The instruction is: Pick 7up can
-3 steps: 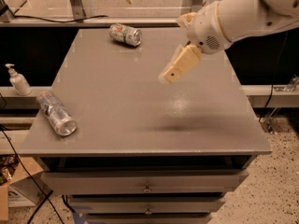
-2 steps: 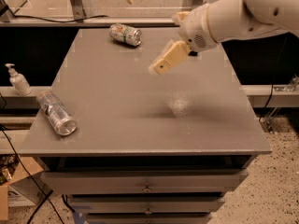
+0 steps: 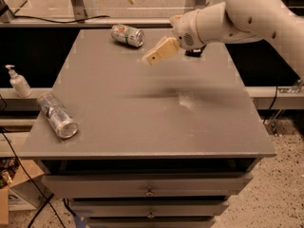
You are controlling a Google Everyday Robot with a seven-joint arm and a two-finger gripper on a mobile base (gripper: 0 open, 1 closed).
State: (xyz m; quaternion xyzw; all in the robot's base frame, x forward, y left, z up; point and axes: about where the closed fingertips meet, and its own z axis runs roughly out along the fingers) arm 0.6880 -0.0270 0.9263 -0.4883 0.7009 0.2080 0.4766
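Your 7up can [image 3: 127, 35] lies on its side at the far edge of the table [image 3: 142, 127], a bit left of the middle. It is short and round, with a white and green skin, small red marks and shiny metal ends.

The gripper [image 3: 152, 59] hangs in the air just right of the can and a little nearer the front, not touching it. It is a tan block that tilts down and left, toward the can. It is spread wide apart. The arm [image 3: 251, 13] behind it is fat, white and smooth, and it reaches in from the top right.

Count them: two cans, one bottle, one arm, one gripper. The silvery can [image 3: 57, 114] lies on its side near the left front corner, well apart from the 7up can. A small white pump bottle [image 3: 18, 82] stands upright on a ledge left of the table.

The table top is flat, grey and dull, with a pale scuffed spot near the middle. Under it you see drawers [image 3: 149, 186] with small round knobs.
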